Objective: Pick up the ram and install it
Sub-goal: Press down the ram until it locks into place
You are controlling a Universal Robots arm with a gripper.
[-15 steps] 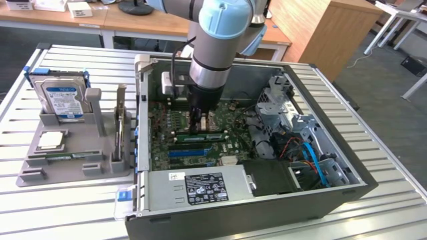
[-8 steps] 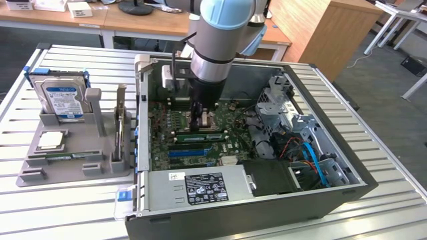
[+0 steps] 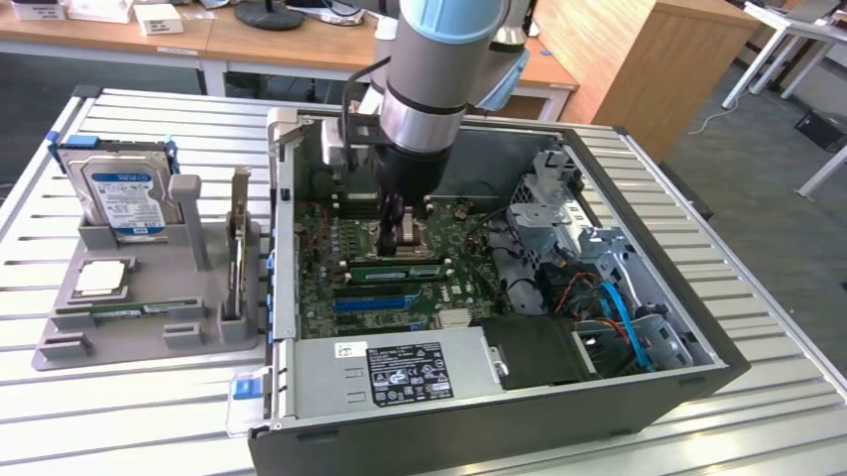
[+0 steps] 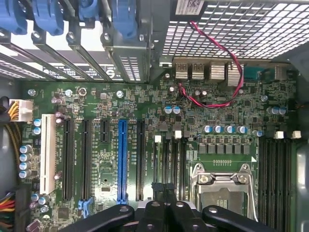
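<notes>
My gripper (image 3: 401, 243) (image 4: 166, 212) is pinched shut, the black fingers (image 4: 153, 215) pressed together, and I can make out nothing clamped between them. I hang low inside the open computer case (image 3: 688, 382), fingertips just over the motherboard (image 4: 96, 104), near its middle. In the wrist view the CPU socket (image 4: 222, 188) with its metal frame sits right beside my fingers, and a bank of empty black memory slots (image 4: 170, 159) runs away from my fingertips.

The ram (image 3: 397, 267) stands on edge in a slot on the motherboard, just beside my fingertips in the exterior view, on the side toward the power supply (image 3: 397, 372). I cannot tell whether I touch it.

A little further across the board stand a blue expansion slot (image 4: 121, 159) and a white one (image 4: 47, 145). A red cable (image 4: 217, 72) loops by the rear ports at the board's edge.

Outside the case, on the slatted table (image 3: 794, 397), a grey fixture tray (image 3: 66, 349) sits against the case's wall toward the exterior view's left. It carries a second ram stick (image 3: 129, 311) lying flat, an upright expansion card (image 3: 238, 258) and, at its far end, a blue-labelled hard drive (image 3: 126, 193) standing on edge.
</notes>
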